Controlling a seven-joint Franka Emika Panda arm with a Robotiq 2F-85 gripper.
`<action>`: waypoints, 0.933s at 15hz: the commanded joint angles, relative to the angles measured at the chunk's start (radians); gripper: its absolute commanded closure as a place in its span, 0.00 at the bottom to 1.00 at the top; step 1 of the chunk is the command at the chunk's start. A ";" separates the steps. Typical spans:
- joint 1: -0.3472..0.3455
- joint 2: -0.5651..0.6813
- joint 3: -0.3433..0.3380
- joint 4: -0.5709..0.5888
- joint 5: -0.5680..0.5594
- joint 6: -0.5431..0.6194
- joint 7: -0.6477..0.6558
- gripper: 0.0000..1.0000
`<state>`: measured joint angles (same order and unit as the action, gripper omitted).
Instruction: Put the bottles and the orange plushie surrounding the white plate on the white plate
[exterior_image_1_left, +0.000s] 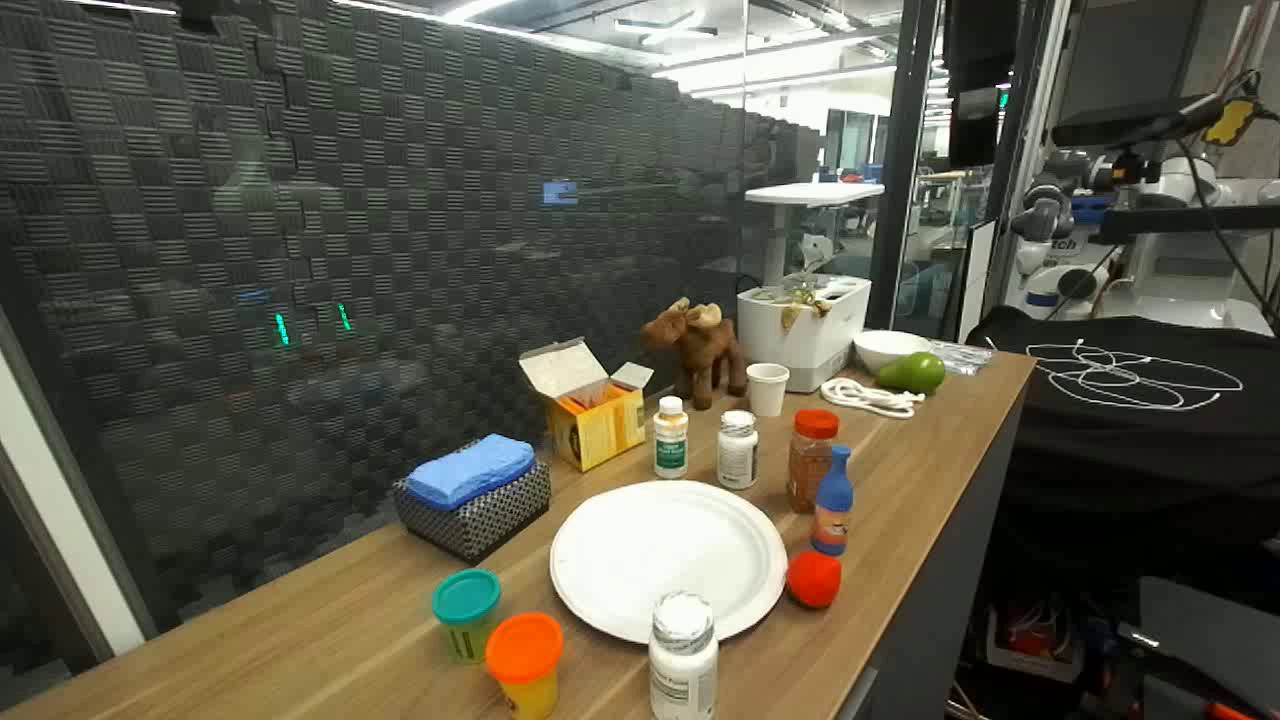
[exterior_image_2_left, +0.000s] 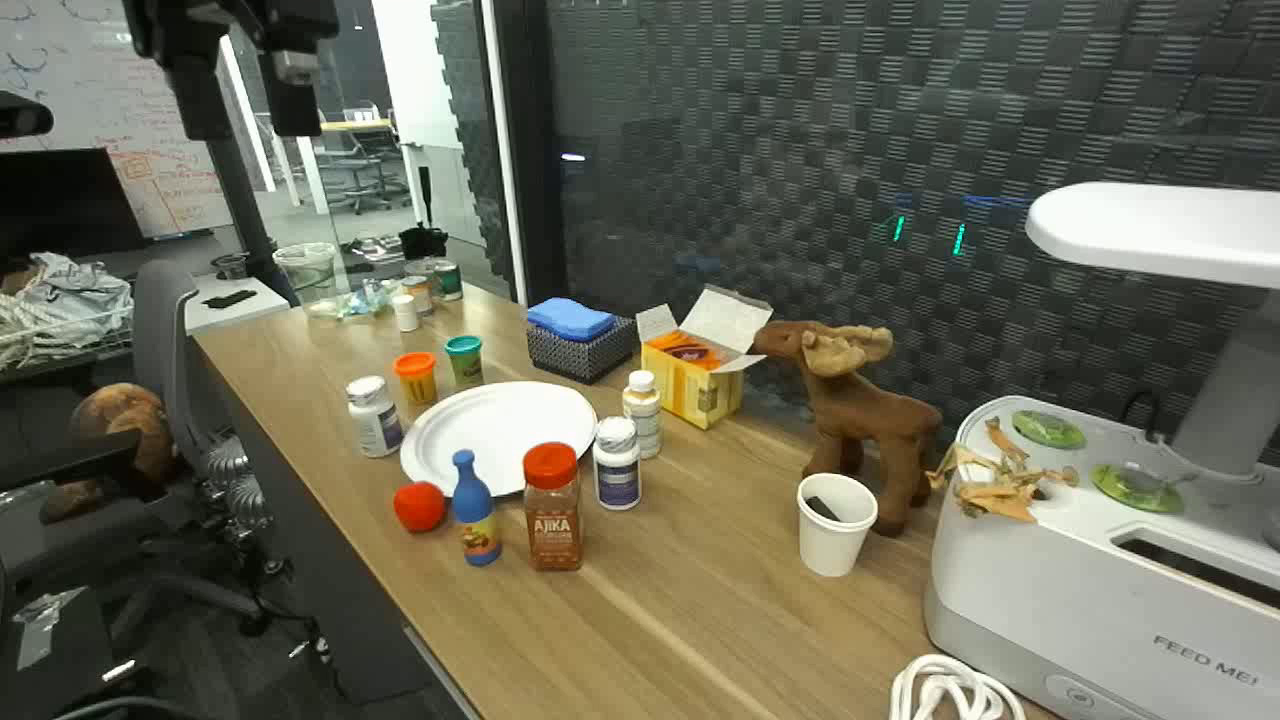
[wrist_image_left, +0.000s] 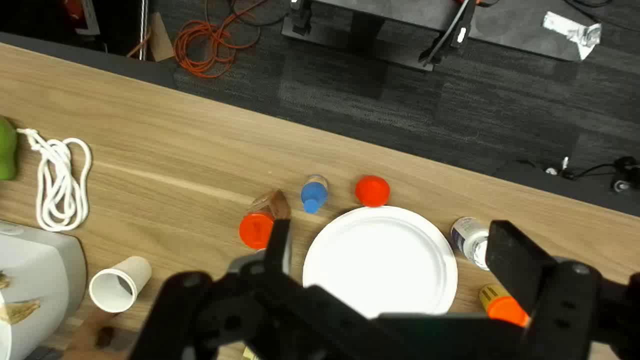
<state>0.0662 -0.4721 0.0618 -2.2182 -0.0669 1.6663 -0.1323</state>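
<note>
The white plate (exterior_image_1_left: 668, 560) lies bare on the wooden counter. An orange-red plushie (exterior_image_1_left: 814, 580) sits at its rim. Around it stand a blue bottle (exterior_image_1_left: 832, 510), a red-capped spice jar (exterior_image_2_left: 554, 515), a white jar (exterior_image_2_left: 617, 465), a white-capped bottle (exterior_image_1_left: 671, 440), another white jar (exterior_image_2_left: 374, 418), an orange-lidded tub (exterior_image_2_left: 415, 378) and a teal-lidded tub (exterior_image_1_left: 467, 612). My gripper (wrist_image_left: 390, 245) is open and empty, high above the plate; its fingers show at the top of an exterior view (exterior_image_2_left: 250, 122). In the wrist view the fingers hide the teal-lidded tub and the white-capped bottle.
A yellow carton (exterior_image_1_left: 600, 425) and a black box with a blue cloth (exterior_image_1_left: 475, 500) stand by the dark wall. A toy moose (exterior_image_2_left: 865, 420), a paper cup (exterior_image_2_left: 836, 525), a white planter (exterior_image_1_left: 805, 335) and white rope (wrist_image_left: 62, 182) are farther along. The counter edge runs beside the plushie.
</note>
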 joint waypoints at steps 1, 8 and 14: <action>0.008 0.000 -0.006 0.007 -0.003 -0.002 0.003 0.00; 0.001 -0.001 -0.008 0.004 -0.011 0.034 0.012 0.00; -0.024 0.164 -0.060 0.012 -0.014 0.252 -0.015 0.00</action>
<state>0.0588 -0.4040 0.0251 -2.2243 -0.0707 1.8025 -0.1328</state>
